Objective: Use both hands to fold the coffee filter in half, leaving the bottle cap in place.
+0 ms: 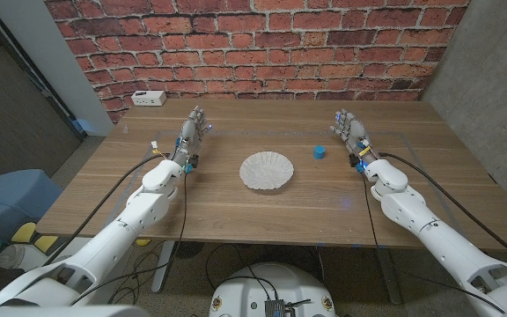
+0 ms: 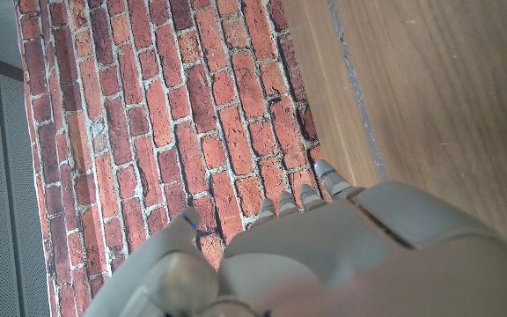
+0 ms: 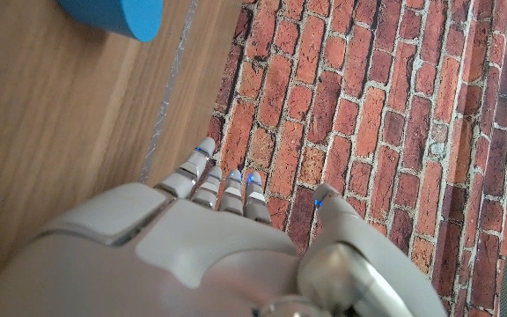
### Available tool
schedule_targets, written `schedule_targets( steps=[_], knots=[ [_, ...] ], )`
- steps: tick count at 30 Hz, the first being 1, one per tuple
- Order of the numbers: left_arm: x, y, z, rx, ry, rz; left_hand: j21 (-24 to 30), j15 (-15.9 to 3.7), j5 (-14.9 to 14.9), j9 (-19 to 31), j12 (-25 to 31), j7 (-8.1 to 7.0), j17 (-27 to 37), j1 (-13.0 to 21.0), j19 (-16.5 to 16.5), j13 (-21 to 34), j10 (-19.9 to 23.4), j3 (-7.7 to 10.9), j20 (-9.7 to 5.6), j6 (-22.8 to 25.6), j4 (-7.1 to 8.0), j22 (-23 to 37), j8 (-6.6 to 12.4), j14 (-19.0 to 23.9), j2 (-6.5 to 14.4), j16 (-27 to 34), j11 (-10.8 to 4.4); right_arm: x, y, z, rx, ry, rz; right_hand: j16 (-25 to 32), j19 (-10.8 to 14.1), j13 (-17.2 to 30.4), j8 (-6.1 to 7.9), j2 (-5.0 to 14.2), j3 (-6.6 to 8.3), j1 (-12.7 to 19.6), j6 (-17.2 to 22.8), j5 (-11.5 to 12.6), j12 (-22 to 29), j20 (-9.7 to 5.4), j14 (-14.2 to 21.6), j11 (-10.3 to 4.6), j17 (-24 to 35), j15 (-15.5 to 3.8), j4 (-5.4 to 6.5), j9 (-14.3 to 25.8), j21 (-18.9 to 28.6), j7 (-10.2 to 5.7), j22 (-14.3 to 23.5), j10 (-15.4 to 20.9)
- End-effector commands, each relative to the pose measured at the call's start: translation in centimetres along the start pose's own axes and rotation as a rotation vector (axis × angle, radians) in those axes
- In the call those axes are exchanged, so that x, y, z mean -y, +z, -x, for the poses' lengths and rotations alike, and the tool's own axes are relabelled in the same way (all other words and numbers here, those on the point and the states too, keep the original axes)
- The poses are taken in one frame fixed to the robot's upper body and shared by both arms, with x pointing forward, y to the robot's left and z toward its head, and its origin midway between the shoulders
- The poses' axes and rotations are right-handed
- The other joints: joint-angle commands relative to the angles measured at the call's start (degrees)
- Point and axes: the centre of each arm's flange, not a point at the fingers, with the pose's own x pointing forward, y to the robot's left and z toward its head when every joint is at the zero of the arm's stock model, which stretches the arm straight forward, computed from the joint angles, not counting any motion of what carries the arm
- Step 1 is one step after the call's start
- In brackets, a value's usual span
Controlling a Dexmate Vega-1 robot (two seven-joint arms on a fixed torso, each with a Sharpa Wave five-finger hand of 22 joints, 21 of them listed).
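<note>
Filter lies unfolded at mid table, blue cap just to its right, apart. Left hand and right hand flank them, fingers extended, holding nothing. White box by wall.

We see palm of left hand, fingertips extended toward brick wall; wooden tabletop at two o'clock.

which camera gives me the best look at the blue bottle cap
The head view: the whole bottle cap shows there on the table, between the coffee filter and the right hand, touching neither. The right wrist view catches only part of it, cut off at the picture's edge. The left wrist view gives brick wall and table.
</note>
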Motion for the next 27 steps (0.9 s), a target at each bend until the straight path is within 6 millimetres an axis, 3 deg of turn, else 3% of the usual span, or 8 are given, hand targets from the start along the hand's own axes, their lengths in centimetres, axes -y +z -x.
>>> schedule_targets(
  steps=[1,4,10,12,18,27],
  knots=[
    [-0.1,0.3,0.3,0.005,-0.003,-0.005,0.3,-2.01,0.3,0.2,0.3,-0.09,0.3,0.0,-9.5,0.3,-14.8,0.38,-2.38,-12.6,0.11,0.3,0.31,-14.7,6.2,0.4,-0.37,-0.6,0.1,0.7,0.004,-0.006,0.03,0.4,0.4,0.2,0.26,0.72,0.4,0.4,0.4,0.4,0.3,0.09,0.3,-0.11,0.3,0.64,0.0,0.1,0.3,-0.12,0.1,0.6],
    [-0.3,0.3,0.3,0.007,0.002,-0.011,0.2,-1.98,0.3,0.2,0.3,-0.14,0.3,0.0,-9.4,0.3,-14.7,0.4,-2.32,-12.6,0.11,0.3,0.31,-14.6,6.2,0.4,-0.43,-0.9,0.1,0.8,0.001,-0.005,0.056,0.3,0.5,0.2,0.31,0.77,0.65,0.8,0.6,0.4,0.4,0.33,0.4,0.14,0.2,0.76,-0.37,0.1,0.1,-0.08,0.1,0.8],
    [-0.3,0.8,0.3,0.007,-0.004,-0.069,0.4,-1.24,0.3,0.2,1.0,-0.35,0.2,0.3,-8.0,0.2,-12.5,0.69,-1.02,-9.9,-0.15,0.3,1.1,-12.8,6.1,0.9,0.04,-2.0,0.5,1.1,0.009,0.007,0.136,0.4,2.0,0.1,0.72,1.3,3.6,6.7,2.5,-0.1,0.8,2.68,2.4,1.18,-0.5,2.28,-5.8,0.1,-1.3,0.03,0.1,3.1],
    [-0.2,1.1,0.2,0.009,-0.006,-0.105,0.5,-0.76,0.3,0.2,1.4,-0.21,0.1,0.6,-6.9,0.2,-11.1,0.91,-0.77,-8.7,-0.35,0.2,1.29,-11.8,6.0,1.1,0.62,-2.4,0.7,1.4,0.009,-0.005,0.174,0.6,2.3,0.2,0.84,1.63,4.11,7.6,3.1,-0.4,0.9,3.11,3.1,1.31,-0.5,2.47,-6.63,0.2,-1.5,0.08,0.2,3.7],
    [0.2,1.8,0.1,0.013,-0.01,-0.201,0.5,-0.1,0.2,0.2,1.8,0.04,0.1,1.1,-5.4,0.2,-9.3,1.29,-0.31,-6.8,-0.62,0.1,1.48,-10.2,5.8,1.2,1.29,-3.4,1.1,2.3,0.009,-0.026,0.285,1.4,3.8,0.2,1.32,3.61,5.42,9.0,5.5,-1.3,1.4,3.11,4.8,1.12,0.1,2.49,-6.81,0.2,-1.7,-0.64,0.3,5.8],
    [1.0,2.4,0.2,0.027,-0.04,-0.302,0.3,0.03,0.0,0.3,2.1,-0.93,0.0,1.9,-3.7,0.2,-6.6,1.97,0.38,-3.9,-0.9,0.1,1.56,-7.9,5.6,1.2,1.94,-4.8,1.5,3.5,0.005,-0.009,0.442,1.7,4.3,0.3,1.39,4.17,6.65,10.0,6.7,-2.0,1.6,2.79,5.3,0.93,0.5,2.06,-6.5,0.3,-2.0,-0.92,0.3,7.2]
  ],
)
